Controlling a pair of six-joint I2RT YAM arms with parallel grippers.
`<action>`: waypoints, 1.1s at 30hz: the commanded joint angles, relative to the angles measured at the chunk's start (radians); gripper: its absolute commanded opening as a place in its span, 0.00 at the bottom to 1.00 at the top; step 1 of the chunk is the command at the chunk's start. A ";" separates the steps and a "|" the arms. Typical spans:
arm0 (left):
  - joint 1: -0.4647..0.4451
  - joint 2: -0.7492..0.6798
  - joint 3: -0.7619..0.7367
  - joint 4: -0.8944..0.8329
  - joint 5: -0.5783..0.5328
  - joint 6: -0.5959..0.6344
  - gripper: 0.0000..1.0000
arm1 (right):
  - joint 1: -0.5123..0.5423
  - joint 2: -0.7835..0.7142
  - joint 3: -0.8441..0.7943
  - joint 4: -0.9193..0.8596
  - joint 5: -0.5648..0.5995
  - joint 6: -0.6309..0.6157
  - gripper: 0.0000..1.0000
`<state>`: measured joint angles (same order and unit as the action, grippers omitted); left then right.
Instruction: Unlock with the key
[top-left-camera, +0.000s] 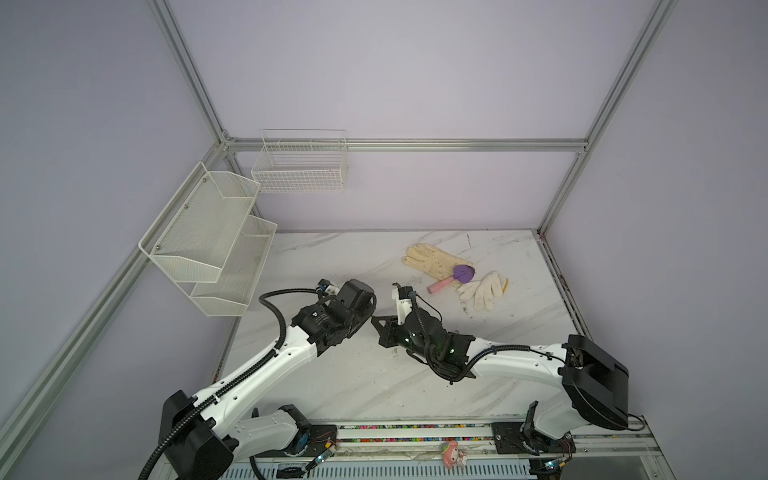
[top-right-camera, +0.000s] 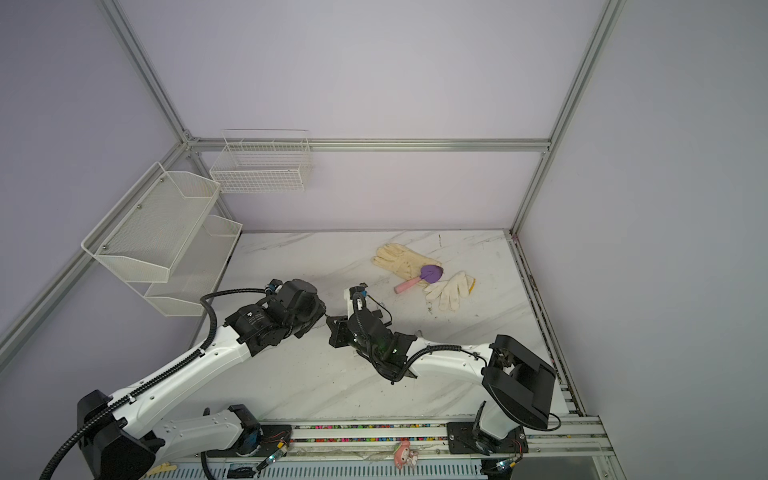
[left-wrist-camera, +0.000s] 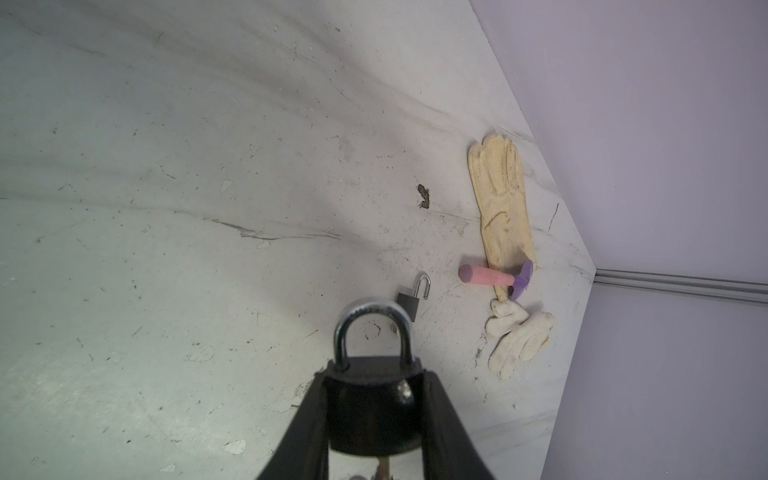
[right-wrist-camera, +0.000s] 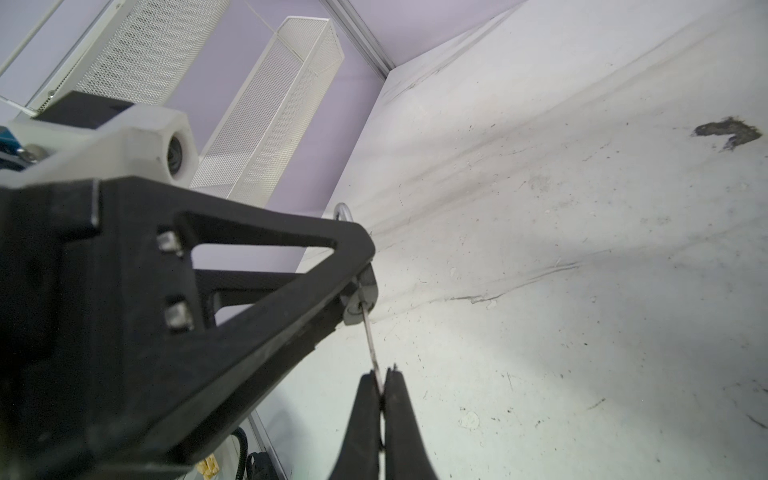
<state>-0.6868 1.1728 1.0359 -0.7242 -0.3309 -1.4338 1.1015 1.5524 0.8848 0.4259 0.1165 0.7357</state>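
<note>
My left gripper (left-wrist-camera: 376, 372) is shut on a black padlock (left-wrist-camera: 374, 411), gripping its body from both sides. The silver shackle (left-wrist-camera: 374, 320) stands closed beyond the fingertips. In the right wrist view my right gripper (right-wrist-camera: 380, 376) is shut on the thin metal key (right-wrist-camera: 370, 336). The key's blade reaches into the padlock's silver underside (right-wrist-camera: 360, 297) between the left fingers (right-wrist-camera: 249, 332). The key's end also shows below the lock body (left-wrist-camera: 382, 469). In both top views the two grippers meet tip to tip above the table's middle, at the right gripper (top-left-camera: 377, 323) (top-right-camera: 331, 321); the lock is hidden there.
A small dark padlock (left-wrist-camera: 411, 297) lies on the marble table (top-left-camera: 332, 374) with its shackle open. Behind it lie a yellow glove (top-left-camera: 432, 259), a white glove (top-left-camera: 484, 291) and a pink-handled purple trowel (top-left-camera: 451, 280). White mesh shelves (top-left-camera: 208, 245) and a wire basket (top-left-camera: 301, 166) hang at back left.
</note>
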 joint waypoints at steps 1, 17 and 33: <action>-0.011 -0.018 0.078 0.003 -0.003 -0.021 0.00 | 0.001 0.014 0.029 0.002 0.053 0.017 0.00; -0.041 0.024 0.021 0.022 0.055 -0.010 0.00 | -0.075 0.012 0.060 0.224 -0.145 0.154 0.00; -0.017 -0.030 -0.011 0.043 0.148 -0.070 0.00 | 0.030 0.012 0.059 0.099 0.183 -0.135 0.00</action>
<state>-0.6838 1.1763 1.0317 -0.6720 -0.3607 -1.4933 1.1381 1.6176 0.9318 0.4767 0.2489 0.6899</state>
